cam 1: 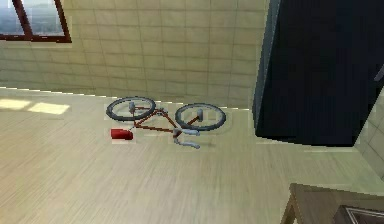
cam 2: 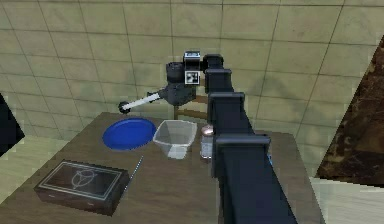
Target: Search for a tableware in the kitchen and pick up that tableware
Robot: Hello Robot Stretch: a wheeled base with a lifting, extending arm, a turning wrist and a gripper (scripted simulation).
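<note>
- The blue plate (cam 2: 131, 133) lies on the table (cam 2: 165, 185), toward its far edge near the tiled wall.
- At the plate's 12 o'clock hangs the gripper (cam 2: 127, 105) with bare wall behind its tip. It holds nothing, and the set of its fingers cannot be told.
- At the plate's 3 o'clock stands a clear square tub (cam 2: 174, 137); its contents cannot be made out.
- A clear shaker with a pinkish lid (cam 2: 207, 143) stands upright at the tub's 3 o'clock, beside the arm (cam 2: 235, 130).
- At the plate's 7 o'clock lies a dark flat box (cam 2: 82, 186), lid on.
- In the forward view, a bicycle (cam 1: 165, 118) lies on the floor by the wall.
</note>
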